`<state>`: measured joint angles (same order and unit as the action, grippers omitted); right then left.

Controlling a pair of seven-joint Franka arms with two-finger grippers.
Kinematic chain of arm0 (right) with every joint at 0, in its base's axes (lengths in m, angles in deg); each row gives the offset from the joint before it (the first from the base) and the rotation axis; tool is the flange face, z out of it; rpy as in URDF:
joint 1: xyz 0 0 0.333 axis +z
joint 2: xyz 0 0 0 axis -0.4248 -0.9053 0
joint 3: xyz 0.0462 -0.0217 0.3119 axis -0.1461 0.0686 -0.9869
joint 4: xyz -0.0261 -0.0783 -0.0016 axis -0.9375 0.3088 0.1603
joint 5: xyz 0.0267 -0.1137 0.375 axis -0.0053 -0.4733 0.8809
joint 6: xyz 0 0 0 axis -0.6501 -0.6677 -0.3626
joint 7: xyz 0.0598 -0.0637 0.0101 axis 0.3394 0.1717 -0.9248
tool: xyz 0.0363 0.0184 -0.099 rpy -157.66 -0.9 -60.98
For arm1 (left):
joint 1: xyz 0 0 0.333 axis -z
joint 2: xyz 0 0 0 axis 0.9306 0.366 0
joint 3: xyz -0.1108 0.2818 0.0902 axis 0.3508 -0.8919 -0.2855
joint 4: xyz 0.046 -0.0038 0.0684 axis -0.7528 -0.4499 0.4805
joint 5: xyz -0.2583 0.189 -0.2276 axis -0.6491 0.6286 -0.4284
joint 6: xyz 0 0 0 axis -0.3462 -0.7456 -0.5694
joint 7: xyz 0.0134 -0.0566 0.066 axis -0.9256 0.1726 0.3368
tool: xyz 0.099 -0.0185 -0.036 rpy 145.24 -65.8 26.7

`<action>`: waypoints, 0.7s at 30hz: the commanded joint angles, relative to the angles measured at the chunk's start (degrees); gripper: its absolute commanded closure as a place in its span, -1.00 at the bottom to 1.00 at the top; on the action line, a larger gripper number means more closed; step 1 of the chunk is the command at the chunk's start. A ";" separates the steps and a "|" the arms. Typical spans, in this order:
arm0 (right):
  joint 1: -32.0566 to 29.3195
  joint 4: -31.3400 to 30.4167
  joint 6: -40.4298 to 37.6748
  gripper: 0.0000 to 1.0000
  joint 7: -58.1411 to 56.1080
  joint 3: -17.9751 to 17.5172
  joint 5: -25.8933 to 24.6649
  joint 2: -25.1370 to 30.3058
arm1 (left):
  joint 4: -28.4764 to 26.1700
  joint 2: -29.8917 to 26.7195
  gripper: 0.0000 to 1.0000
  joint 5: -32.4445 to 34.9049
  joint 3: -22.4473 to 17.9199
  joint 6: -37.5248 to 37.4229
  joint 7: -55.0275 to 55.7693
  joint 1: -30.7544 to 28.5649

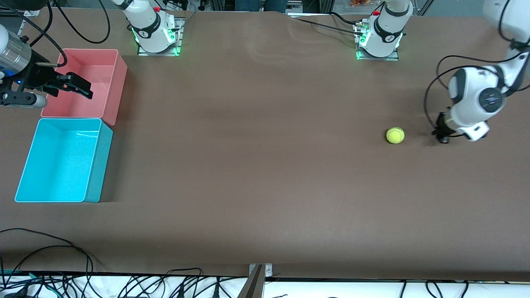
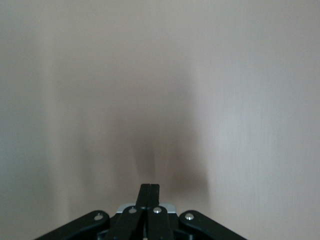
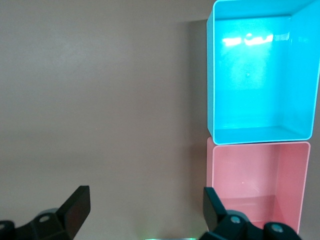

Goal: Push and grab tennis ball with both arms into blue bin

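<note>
The tennis ball (image 1: 395, 135) lies on the brown table toward the left arm's end. My left gripper (image 1: 442, 135) is shut and empty, low at the table beside the ball, a short gap away on the side of the left arm's end. The left wrist view shows only its closed fingertips (image 2: 150, 186) over bare table; the ball is out of that view. My right gripper (image 1: 76, 85) is open and empty, up over the pink bin. The blue bin (image 1: 99, 165) stands empty at the right arm's end and shows in the right wrist view (image 3: 210, 75), past the open gripper (image 3: 145, 210).
The pink bin (image 1: 115, 82) stands empty against the blue bin, farther from the front camera; it also shows in the right wrist view (image 3: 210, 170). Wide bare table lies between the ball and the bins. Cables run along the table's front edge (image 1: 62, 248).
</note>
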<state>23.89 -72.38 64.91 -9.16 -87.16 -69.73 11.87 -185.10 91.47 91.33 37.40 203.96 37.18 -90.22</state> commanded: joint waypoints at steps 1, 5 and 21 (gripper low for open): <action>0.02 1.58 -0.87 -1.00 -0.18 -0.15 -0.08 -0.64 | -2.10 0.22 1.00 1.75 9.64 0.43 15.45 0.51; 0.02 1.58 -0.87 -1.00 -0.18 -0.15 -0.08 -0.64 | -2.19 0.04 1.00 1.84 16.06 -2.20 22.50 0.51; 0.02 1.58 -1.22 -1.00 0.70 -0.24 -0.17 -0.64 | 0.09 -1.54 1.00 4.56 17.22 -4.49 14.96 -3.70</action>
<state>23.89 -72.38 64.91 -9.07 -87.16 -69.73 11.87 -186.27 91.76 93.91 54.22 200.73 56.94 -91.57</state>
